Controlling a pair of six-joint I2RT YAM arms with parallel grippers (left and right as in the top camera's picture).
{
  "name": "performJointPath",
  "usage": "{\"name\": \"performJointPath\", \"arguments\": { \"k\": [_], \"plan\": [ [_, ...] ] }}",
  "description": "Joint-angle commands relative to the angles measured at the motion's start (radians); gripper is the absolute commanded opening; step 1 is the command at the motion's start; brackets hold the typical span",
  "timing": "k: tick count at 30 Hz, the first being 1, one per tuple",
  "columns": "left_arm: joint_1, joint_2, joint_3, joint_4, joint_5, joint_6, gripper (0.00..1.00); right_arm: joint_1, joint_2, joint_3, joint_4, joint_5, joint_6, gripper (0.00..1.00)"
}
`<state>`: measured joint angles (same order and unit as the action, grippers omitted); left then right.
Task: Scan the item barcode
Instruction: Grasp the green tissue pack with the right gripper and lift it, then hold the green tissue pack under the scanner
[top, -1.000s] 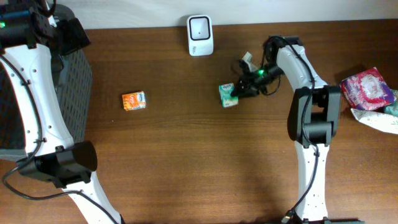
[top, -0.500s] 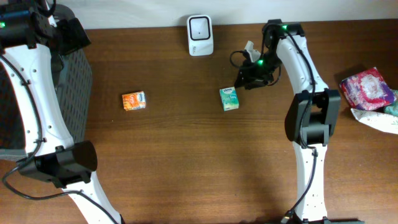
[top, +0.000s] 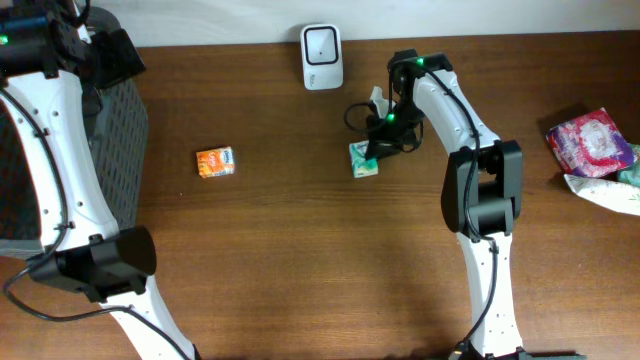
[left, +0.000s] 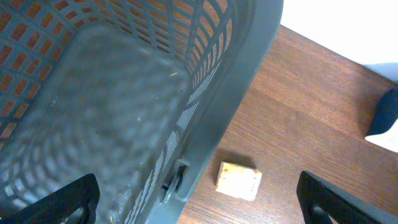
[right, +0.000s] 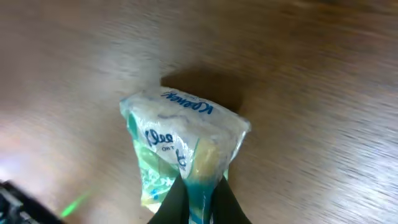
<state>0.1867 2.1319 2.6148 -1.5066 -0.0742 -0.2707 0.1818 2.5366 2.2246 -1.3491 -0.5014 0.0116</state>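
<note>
Pinching the tissue pack by its wrapper: my right pincer is pressed together on the thin green film at the pack's near end, not around its body. Pack sits just past table centre, with the scanner at its 11 o'clock, against the far edge. Cannot tell whether the pack rests on the wood or hangs just clear of it.

Handling, judged: light, soft, squashy; paper inside glossy film. The film is slippery and may stretch or slide out of a seam pinch, so the pack will likely swing and twist below the pinch. A hold across the body's short sides would be steadier for presenting a barcode. Barcode not seen in any view.

Surface: brown wood table, flat and smooth. Orange packet lies at 9 o'clock of the pack, well apart. Pink packages at 3 o'clock, by the table edge. My left pincer is spread wide above the grey basket, far out at 9 o'clock. Path to the scanner looks free.
</note>
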Motion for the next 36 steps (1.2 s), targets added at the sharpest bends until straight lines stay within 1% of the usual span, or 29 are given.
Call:
{"name": "performJointPath", "arguments": {
  "k": [1,4,6,7,10,12,13,16,20,31,32,33,34,35,36],
  "plan": [
    [0.006,-0.006,0.003,0.002,0.007,-0.005,0.99,-0.028,-0.012,0.015,0.002,-0.309,-0.1,0.04],
    [0.006,-0.006,0.003,0.002,0.007,-0.005,0.99,-0.084,-0.013,0.058,0.0,-0.655,-0.203,0.04],
    [0.006,-0.006,0.003,0.002,0.007,-0.005,0.99,-0.119,-0.013,0.059,0.001,-0.799,-0.252,0.04],
    [0.006,-0.006,0.003,0.002,0.007,-0.005,0.99,-0.136,-0.013,0.059,0.001,-0.842,-0.274,0.04],
    [0.006,-0.006,0.003,0.002,0.007,-0.005,0.99,-0.145,-0.013,0.059,0.0,-0.885,-0.369,0.04],
    [0.006,-0.006,0.003,0.002,0.007,-0.005,0.99,-0.144,-0.013,0.059,0.021,-1.032,-0.499,0.04],
    [0.006,-0.006,0.003,0.002,0.007,-0.005,0.99,-0.144,-0.013,0.059,0.065,-1.051,-0.502,0.04],
    [0.006,-0.006,0.003,0.002,0.007,-0.005,0.99,-0.143,-0.013,0.066,0.112,-1.051,-0.501,0.04],
    [0.006,-0.006,0.003,0.002,0.007,-0.005,0.99,-0.18,-0.013,0.08,0.162,-1.051,-0.501,0.04],
    [0.006,-0.006,0.003,0.002,0.007,-0.005,0.99,-0.158,-0.013,0.08,0.157,-1.051,-0.5,0.04],
    [0.006,-0.006,0.003,0.002,0.007,-0.005,0.99,-0.142,-0.013,0.08,0.16,-1.032,-0.468,0.04],
    [0.006,-0.006,0.003,0.002,0.007,-0.005,0.99,-0.116,-0.013,0.08,0.162,-0.875,-0.366,0.04],
    [0.006,-0.006,0.003,0.002,0.007,-0.005,0.99,-0.091,-0.013,0.083,0.169,-0.727,-0.294,0.04],
    [0.006,-0.006,0.003,0.002,0.007,-0.005,0.99,-0.077,-0.013,0.085,0.183,-0.644,-0.238,0.04],
    [0.006,-0.006,0.003,0.002,0.007,-0.005,0.99,-0.047,-0.013,0.107,0.21,-0.459,-0.123,0.04]
  ]
}}
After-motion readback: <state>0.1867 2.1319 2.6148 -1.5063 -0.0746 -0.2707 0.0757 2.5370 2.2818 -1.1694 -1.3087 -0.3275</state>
